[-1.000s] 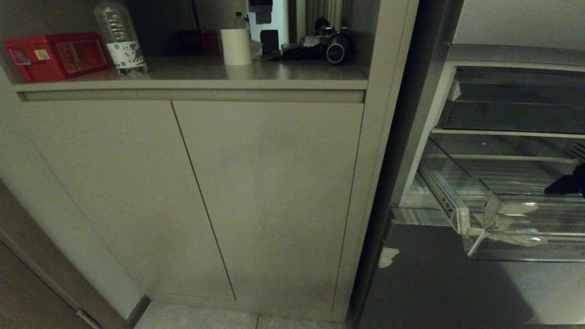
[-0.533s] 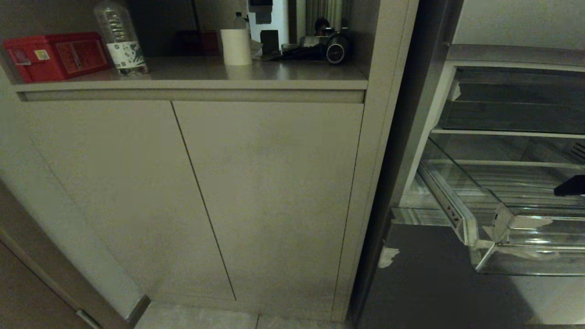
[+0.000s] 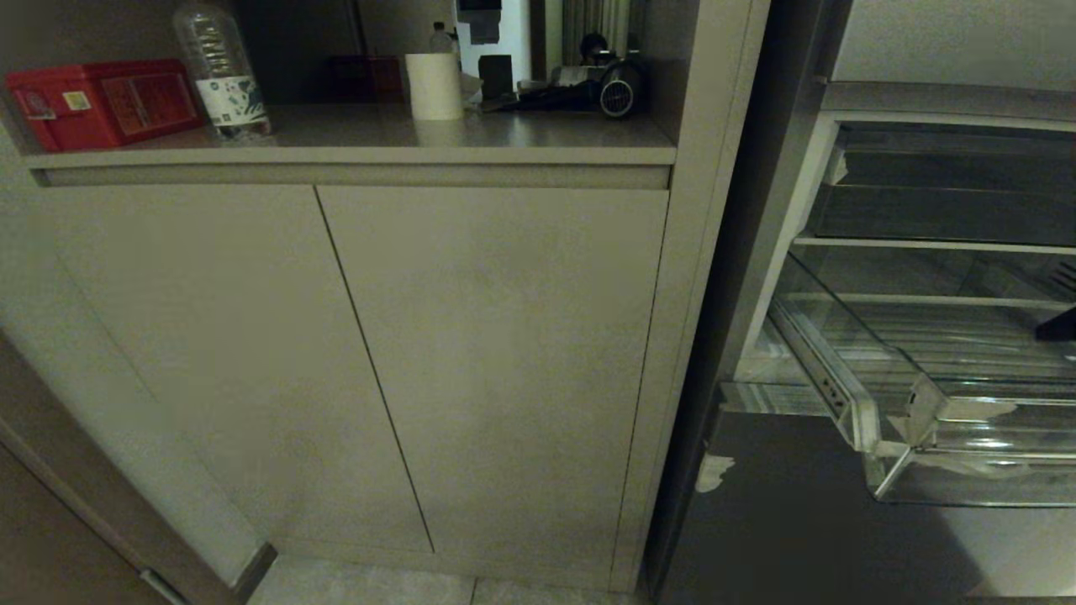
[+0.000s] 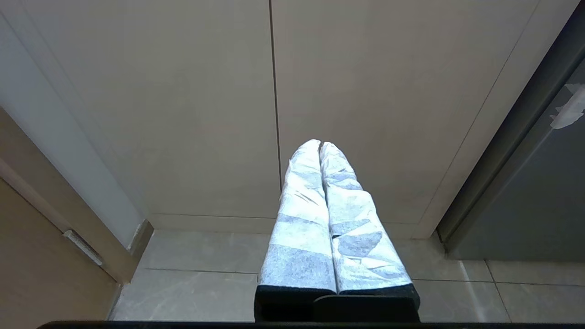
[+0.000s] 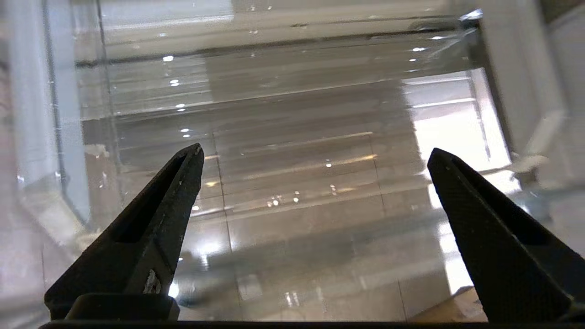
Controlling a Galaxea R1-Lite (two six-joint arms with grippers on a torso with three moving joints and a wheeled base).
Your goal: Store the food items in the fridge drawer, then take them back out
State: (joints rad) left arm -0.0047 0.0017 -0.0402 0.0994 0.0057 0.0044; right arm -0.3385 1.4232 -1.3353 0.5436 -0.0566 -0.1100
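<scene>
The right gripper [image 5: 315, 151] hangs over the pulled-out fridge drawer [image 3: 908, 420], its two dark, tapered fingers [image 5: 151, 219] spread wide with nothing between them. In the head view only a dark tip of it shows at the right edge, above the drawer. The drawer appears empty: through the clear plastic the right wrist view shows a ribbed floor catching small glints of light, and no food items can be seen in any view. White torn sticker scraps [image 3: 979, 410] cling to its slanted front lip.

Judged from this, the step in hand is getting clear of the open drawer to go for the food. It would be done well by lifting the gripper straight above the thin, hard front lip before swinging aside, since the plastic wall looks easy to knock.

The left gripper [image 4: 320, 147] is parked low, its pale wrapped fingers pressed together and pointing at a matte beige cabinet door [image 3: 496, 370] above grey floor tiles [image 4: 205, 274].

Farther off, the bench [image 3: 471, 130] above the cabinet carries a red box [image 3: 105, 101], a clear water bottle [image 3: 220, 71] and a pale cylinder [image 3: 434, 86].
</scene>
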